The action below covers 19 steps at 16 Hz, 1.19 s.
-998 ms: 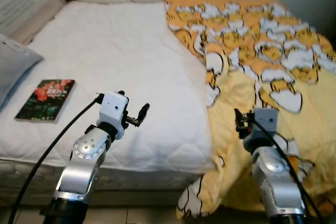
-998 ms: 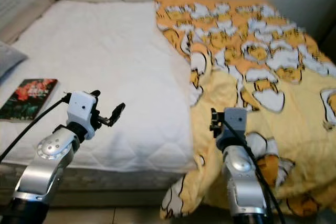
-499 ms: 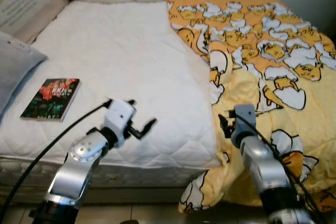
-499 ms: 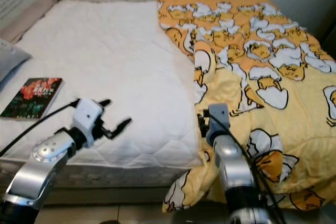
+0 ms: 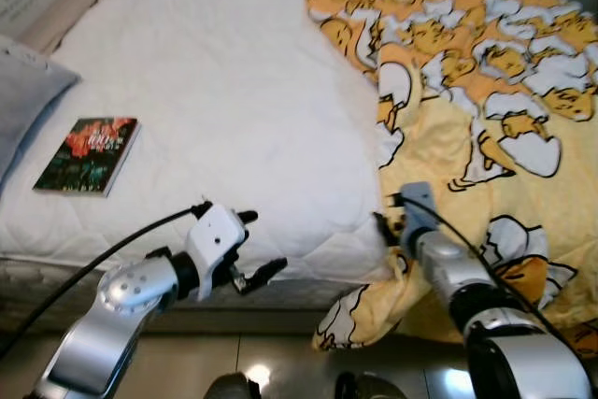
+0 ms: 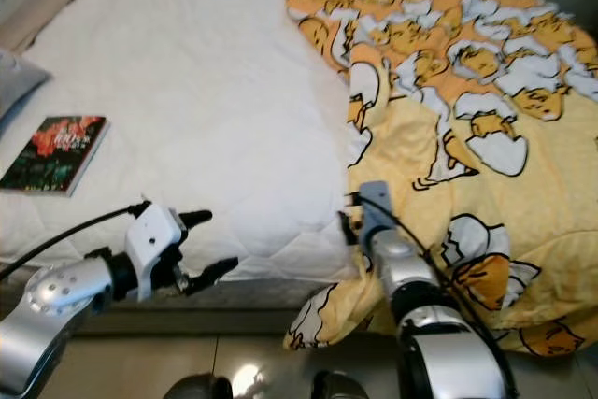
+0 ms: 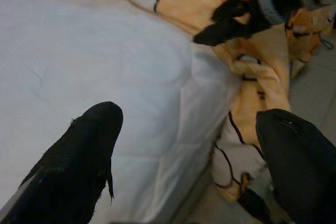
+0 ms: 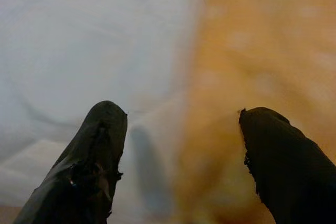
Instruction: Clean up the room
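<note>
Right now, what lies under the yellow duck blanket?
The yellow duck blanket covers the right side of the white mattress and hangs over its front edge. Whatever else lies beneath it is hidden.

Soft, even daylight fills both eye views, slightly blurred throughout. A bright glare spot shines on the glossy grey floor tiles (image 5: 254, 376). The right wrist view is heavily out of focus.

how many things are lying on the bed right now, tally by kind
book: 1
yellow duck-print blanket: 1
grey pillow: 1
beige pillow: 1
cream bolster: 1
total: 5
Both tools are open: the right tool is at the blanket's edge, the left tool is at the mattress front edge.
</note>
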### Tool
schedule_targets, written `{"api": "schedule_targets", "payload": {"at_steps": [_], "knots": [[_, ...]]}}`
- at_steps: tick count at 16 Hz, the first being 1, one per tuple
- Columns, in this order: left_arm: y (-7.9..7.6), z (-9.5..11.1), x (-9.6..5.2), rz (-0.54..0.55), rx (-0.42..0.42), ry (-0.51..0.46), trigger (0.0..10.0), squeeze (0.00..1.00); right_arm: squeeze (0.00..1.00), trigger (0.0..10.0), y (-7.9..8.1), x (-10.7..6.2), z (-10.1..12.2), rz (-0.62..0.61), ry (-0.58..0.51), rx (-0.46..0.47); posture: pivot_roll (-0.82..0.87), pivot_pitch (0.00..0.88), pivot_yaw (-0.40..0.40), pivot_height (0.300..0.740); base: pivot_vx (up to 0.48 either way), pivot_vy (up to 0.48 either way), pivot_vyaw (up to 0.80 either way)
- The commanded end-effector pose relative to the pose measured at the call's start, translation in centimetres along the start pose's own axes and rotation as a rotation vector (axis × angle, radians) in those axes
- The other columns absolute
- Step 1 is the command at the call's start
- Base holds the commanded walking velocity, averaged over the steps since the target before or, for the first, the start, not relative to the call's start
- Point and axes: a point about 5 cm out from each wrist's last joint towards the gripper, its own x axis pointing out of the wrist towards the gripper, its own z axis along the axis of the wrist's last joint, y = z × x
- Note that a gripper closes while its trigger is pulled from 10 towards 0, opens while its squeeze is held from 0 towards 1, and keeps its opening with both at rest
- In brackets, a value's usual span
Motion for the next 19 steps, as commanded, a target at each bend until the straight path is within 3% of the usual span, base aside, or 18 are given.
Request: {"api": "schedule_targets", "payload": {"at_steps": [1, 3, 4, 5, 9, 11, 19], "knots": [[-0.2, 0.1, -0.4, -0.014, -0.005, 0.005, 10.0, 0.00, 0.00, 10.0, 0.1, 0.1, 0.5, 0.019, -0.023, 0.003, 0.22, 0.204, 0.008, 0.740, 0.000, 0.000, 0.00], [-0.7, 0.2, -0.9, -0.017, -0.012, 0.022, 10.0, 0.00, 0.00, 10.0, 0.1, 0.1, -0.2, -0.008, 0.009, -0.075, 0.24, 0.228, 0.013, 0.740, 0.000, 0.000, 0.00], [-0.9, 0.2, -1.1, -0.022, -0.015, 0.027, 10.0, 0.00, 0.00, 8.4, -0.3, 0.1, -0.7, -0.068, 0.043, -0.136, 0.25, 0.238, 0.015, 0.740, 0.000, 0.000, 0.00], [-1.1, 0.3, -1.3, -0.026, -0.021, 0.034, 10.0, 0.00, 0.00, 4.8, -1.0, -0.1, -1.1, -0.144, 0.062, -0.154, 0.25, 0.243, 0.016, 0.740, 0.000, 0.000, 0.00], [-1.1, 0.4, -1.4, -0.024, -0.027, 0.044, 10.0, 0.00, 0.00, 2.4, -1.0, -0.1, -0.7, -0.176, 0.010, -0.137, 0.25, 0.238, 0.016, 0.740, 0.000, 0.000, 0.00], [-1.1, 0.8, -1.1, -0.023, -0.027, 0.038, 10.0, 0.00, 0.00, 0.0, -0.8, 0.0, 0.1, -0.191, -0.035, -0.135, 0.24, 0.224, 0.016, 0.740, 0.000, 0.000, 0.00], [-1.4, 1.8, -0.5, -0.024, -0.023, 0.015, 10.0, 0.00, 0.00, 0.0, -0.9, -0.1, -0.2, -0.211, -0.056, -0.136, 0.23, 0.203, 0.017, 0.740, 0.000, 0.000, 0.00]]}}
